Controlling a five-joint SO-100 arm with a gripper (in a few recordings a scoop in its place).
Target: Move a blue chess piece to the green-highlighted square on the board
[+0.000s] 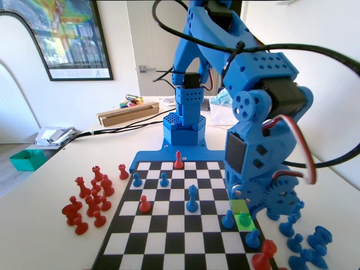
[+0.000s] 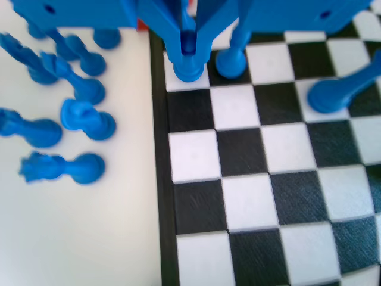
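Board (image 1: 169, 236): one, chequered, black-rimmed, on a white surface (image 1: 50, 225). Green-highlighted squares (image 1: 243, 218): two, at the board's right edge in the fixed view, directly under the arm's low wrist. Hand (image 2: 188, 59): one; in the wrist view its jaws are drawn in close around the blue chess piece (image 2: 189, 67), which stands on a white edge square. Fixed view adds: a cluster of red pieces (image 1: 90, 197) off-board left, three red pieces on squares. Wrist view adds: about eight blue pieces (image 2: 71, 113) lying on the surface beside the rim.
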